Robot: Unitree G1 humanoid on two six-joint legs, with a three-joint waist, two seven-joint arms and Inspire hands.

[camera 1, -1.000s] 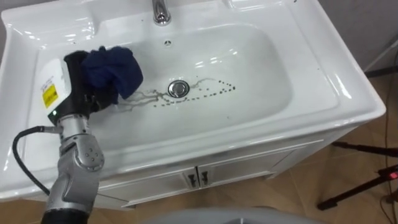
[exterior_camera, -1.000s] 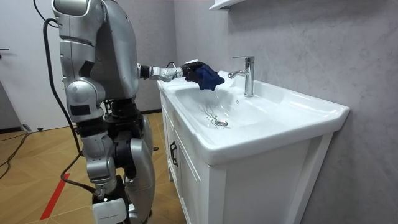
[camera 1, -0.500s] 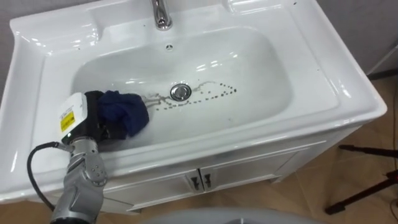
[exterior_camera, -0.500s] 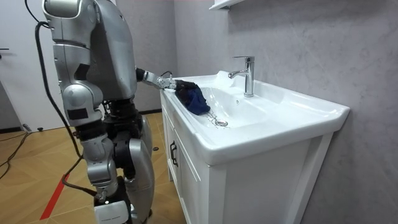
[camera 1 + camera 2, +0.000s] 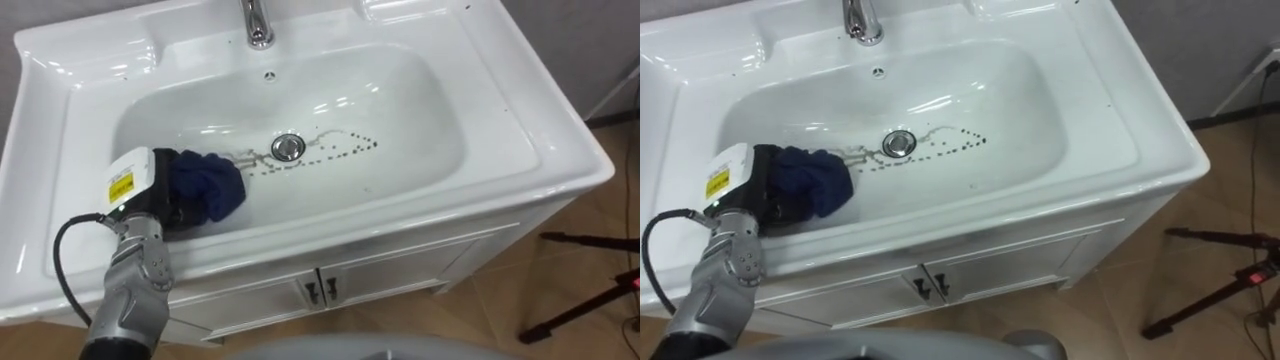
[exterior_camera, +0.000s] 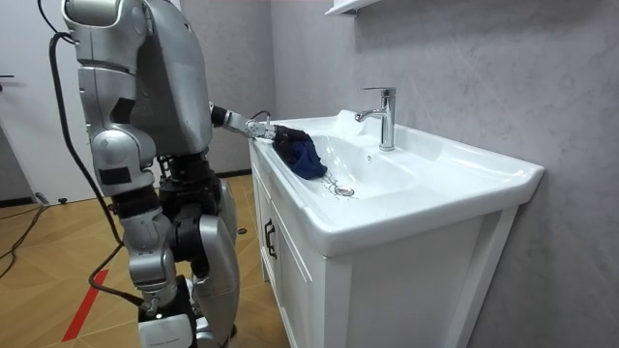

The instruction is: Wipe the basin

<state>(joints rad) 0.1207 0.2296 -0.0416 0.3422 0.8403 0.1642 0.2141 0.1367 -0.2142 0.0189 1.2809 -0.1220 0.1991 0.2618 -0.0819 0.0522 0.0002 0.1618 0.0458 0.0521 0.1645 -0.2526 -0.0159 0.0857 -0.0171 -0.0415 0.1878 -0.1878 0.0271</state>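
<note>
A dark blue cloth [image 5: 207, 188] lies bunched against the basin's [image 5: 410, 120] left inner slope, close to the front wall. My left hand [image 5: 150, 200] comes in from the lower left and is shut on the cloth, pressing it onto the white surface. In the room view the cloth [image 6: 303, 157] sits just inside the near rim, at the end of my outstretched arm. A trail of dark specks [image 5: 335, 150] and wet streaks runs to both sides of the drain [image 5: 287, 147]; the cloth rests just left of them.
A chrome faucet [image 5: 258, 22] stands at the back centre of the basin. Below the front rim are white cabinet doors with small dark handles [image 5: 318, 290]. Dark tripod legs [image 5: 575, 300] stand on the wooden floor to the right. I stand at the vanity's front.
One second ago my left hand held the cloth up above the basin's left side. It has come down and toward the front wall, and over the last half second it barely moved.
</note>
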